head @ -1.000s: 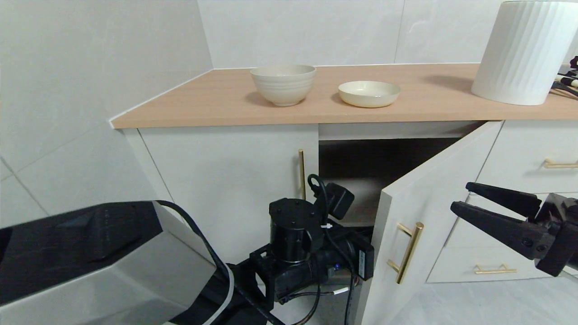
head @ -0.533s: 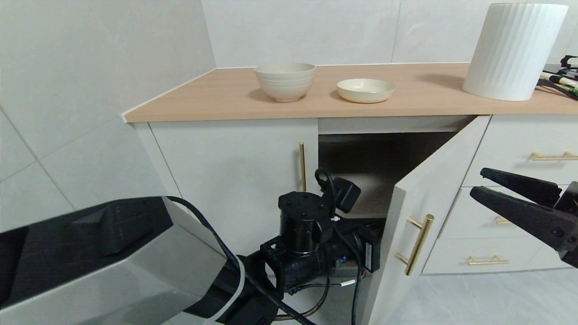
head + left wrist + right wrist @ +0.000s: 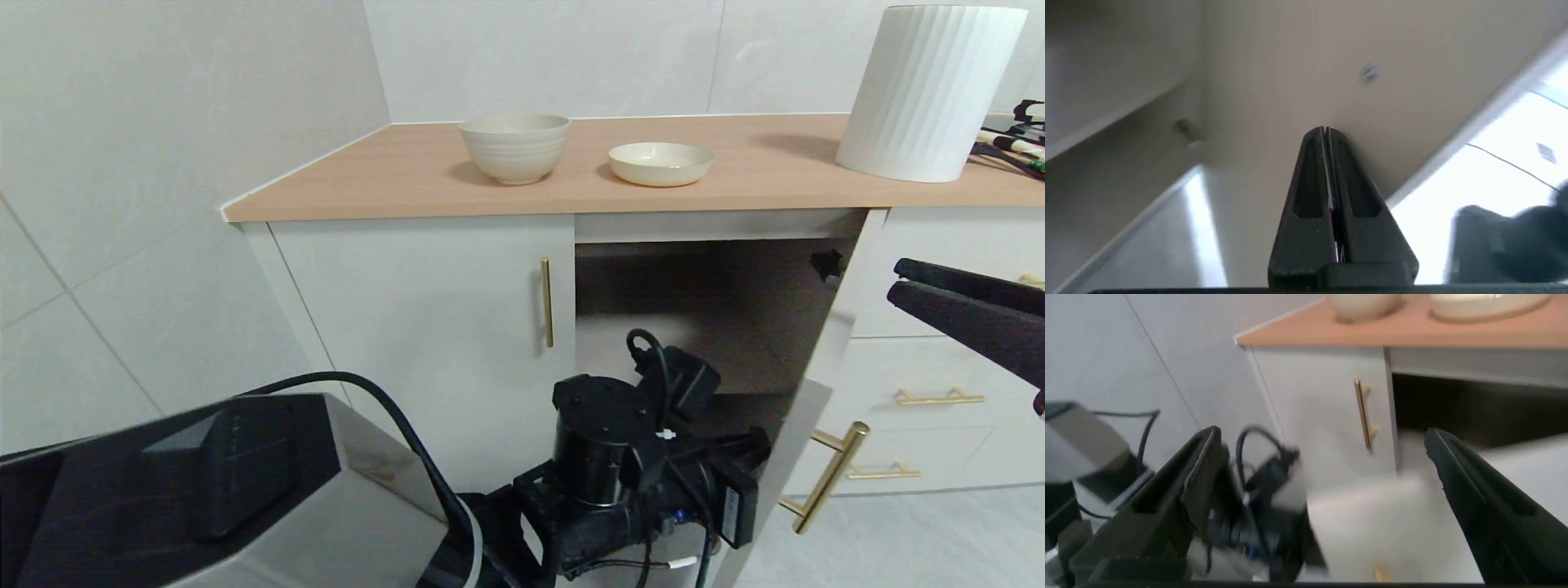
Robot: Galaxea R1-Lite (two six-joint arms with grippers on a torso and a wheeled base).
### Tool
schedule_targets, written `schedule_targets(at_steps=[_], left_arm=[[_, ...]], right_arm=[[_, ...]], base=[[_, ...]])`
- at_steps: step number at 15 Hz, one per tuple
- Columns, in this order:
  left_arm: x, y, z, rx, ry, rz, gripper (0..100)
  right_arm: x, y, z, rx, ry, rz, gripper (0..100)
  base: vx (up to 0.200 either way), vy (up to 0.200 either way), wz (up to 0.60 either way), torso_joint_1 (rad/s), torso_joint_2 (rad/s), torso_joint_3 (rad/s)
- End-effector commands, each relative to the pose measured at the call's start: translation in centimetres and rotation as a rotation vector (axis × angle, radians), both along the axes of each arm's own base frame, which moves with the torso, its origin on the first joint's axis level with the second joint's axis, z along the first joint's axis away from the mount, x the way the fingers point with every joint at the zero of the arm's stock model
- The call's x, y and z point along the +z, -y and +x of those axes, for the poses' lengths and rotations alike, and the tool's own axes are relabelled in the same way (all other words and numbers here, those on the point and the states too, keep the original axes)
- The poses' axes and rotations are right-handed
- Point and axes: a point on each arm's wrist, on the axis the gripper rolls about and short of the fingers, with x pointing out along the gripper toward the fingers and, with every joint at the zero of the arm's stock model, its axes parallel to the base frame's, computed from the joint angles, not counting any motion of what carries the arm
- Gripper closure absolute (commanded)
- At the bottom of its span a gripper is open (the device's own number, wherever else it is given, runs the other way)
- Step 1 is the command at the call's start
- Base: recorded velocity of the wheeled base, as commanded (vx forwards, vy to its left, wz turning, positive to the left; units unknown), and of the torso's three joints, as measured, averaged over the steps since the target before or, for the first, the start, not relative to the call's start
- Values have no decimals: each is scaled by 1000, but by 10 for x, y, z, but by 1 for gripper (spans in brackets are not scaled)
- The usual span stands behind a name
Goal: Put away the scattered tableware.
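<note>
The left end effector (image 3: 1325, 132), clenched on nothing, is pointing tip-first at the inner face of the cabinet door (image 3: 804, 433), seemingly pushing it wide. It is probably worth pushing slowly and flat along the panel, so the tip is not slipping off. The right end effector (image 3: 895, 278) is hanging released near the door's far side and risking a knock. The ribbed bowl (image 3: 514, 149) and shallow dish (image 3: 660, 163) are sitting on the bench (image 3: 392, 184) above
</note>
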Motion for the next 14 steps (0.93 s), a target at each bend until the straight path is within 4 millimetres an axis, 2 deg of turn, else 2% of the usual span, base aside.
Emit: schedule_targets(at_steps=[1, 2, 4, 6, 9, 12, 14], left_arm=[[7, 13, -14, -46, 13, -21, 100], [11, 27, -30, -96, 10, -17, 100], [18, 39, -54, -159, 17, -36, 100], [26, 38, -60, -170, 21, -52, 100], [40, 22, -40, -106, -19, -97, 100], [43, -20, -8, 16, -32, -78, 100], [42, -58, 17, 128, -38, -62, 100]], right_arm=[[4, 0, -2, 4, 15, 7, 0], [7, 0, -4, 16, 27, 9, 0], [8, -1, -10, 42, 23, 7, 0], [9, -1, -11, 45, 18, 6, 0], [6, -2, -10, 46, -5, -4, 0], [1, -5, -2, 41, -35, -18, 0], [-7, -11, 10, 39, -82, -40, 0]], base=[[0, 0, 0, 0, 0, 0], [0, 0, 0, 0, 0, 0], [0, 0, 0, 0, 0, 0], [0, 0, 0, 0, 0, 0], [0, 0, 0, 0, 0, 0], [0, 0, 0, 0, 0, 0], [0, 0, 0, 0, 0, 0]])
